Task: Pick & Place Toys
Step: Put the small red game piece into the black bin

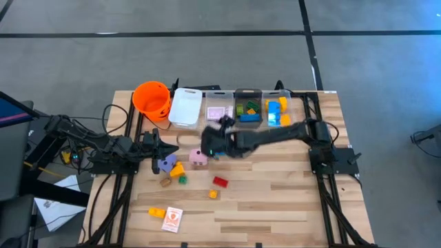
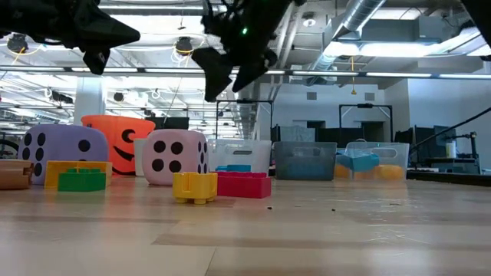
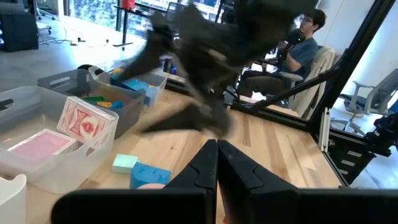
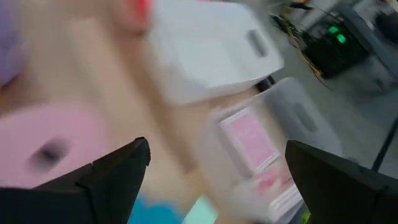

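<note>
Cards [image 1: 218, 112] lie in one clear bin [image 1: 219, 103], bricks [image 1: 248, 109] in the next; right gripper [image 1: 210, 146] spread wide, left gripper [image 1: 167, 149] clenched.

Pink die [image 2: 176, 156] stands behind yellow brick [image 2: 195, 186] and red brick [image 2: 244, 184].

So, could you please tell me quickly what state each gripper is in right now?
Left gripper: closed, holding nothing visible.
Right gripper: open, empty, above the pink die.
</note>
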Available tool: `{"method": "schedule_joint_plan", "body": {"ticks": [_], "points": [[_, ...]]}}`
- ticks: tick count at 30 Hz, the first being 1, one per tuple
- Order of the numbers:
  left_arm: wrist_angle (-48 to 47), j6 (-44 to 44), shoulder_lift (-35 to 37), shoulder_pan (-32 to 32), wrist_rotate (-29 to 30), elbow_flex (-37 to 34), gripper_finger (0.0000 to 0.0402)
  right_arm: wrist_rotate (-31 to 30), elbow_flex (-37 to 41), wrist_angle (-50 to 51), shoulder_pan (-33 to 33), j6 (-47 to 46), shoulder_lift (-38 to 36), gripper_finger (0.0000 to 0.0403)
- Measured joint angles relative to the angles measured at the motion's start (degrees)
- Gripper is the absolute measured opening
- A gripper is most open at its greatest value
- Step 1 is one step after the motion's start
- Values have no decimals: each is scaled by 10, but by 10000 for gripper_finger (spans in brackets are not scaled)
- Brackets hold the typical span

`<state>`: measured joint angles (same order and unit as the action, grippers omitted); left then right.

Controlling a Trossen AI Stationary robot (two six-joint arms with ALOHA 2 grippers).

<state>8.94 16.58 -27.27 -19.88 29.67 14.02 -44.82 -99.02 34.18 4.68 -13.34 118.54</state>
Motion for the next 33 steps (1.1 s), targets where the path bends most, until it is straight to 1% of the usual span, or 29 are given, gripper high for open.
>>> {"method": "schedule_joint_plan", "body": {"ticks": [3, 9, 11, 14, 17, 19, 22, 28, 33], "points": [[0, 0, 0, 0, 0, 0, 0, -1, 0, 55, 50, -2, 0, 373], [0, 0, 0, 0, 0, 0, 0, 9, 0, 155, 125, -123, 0, 373], [0, 0, 0, 0, 0, 0, 0, 44, 0, 160, 141, -141, 0, 373], [1, 0, 0, 0, 0, 0, 0, 152, 0, 153, 156, -147, 0, 373], [6, 2, 0, 0, 0, 0, 0, 258, 0, 141, 157, -151, 4, 373], [11, 2, 0, 0, 0, 0, 0, 302, -1, 126, 150, -151, 12, 373], [17, 2, 0, 0, 0, 0, 0, 313, -2, 110, 137, -152, 26, 373], [22, 2, -3, 0, 0, 0, 0, 317, 0, 136, 115, -153, 55, 373], [25, 2, -2, 0, 0, 0, 0, 345, 0, 134, 98, -165, 81, 373]]}}
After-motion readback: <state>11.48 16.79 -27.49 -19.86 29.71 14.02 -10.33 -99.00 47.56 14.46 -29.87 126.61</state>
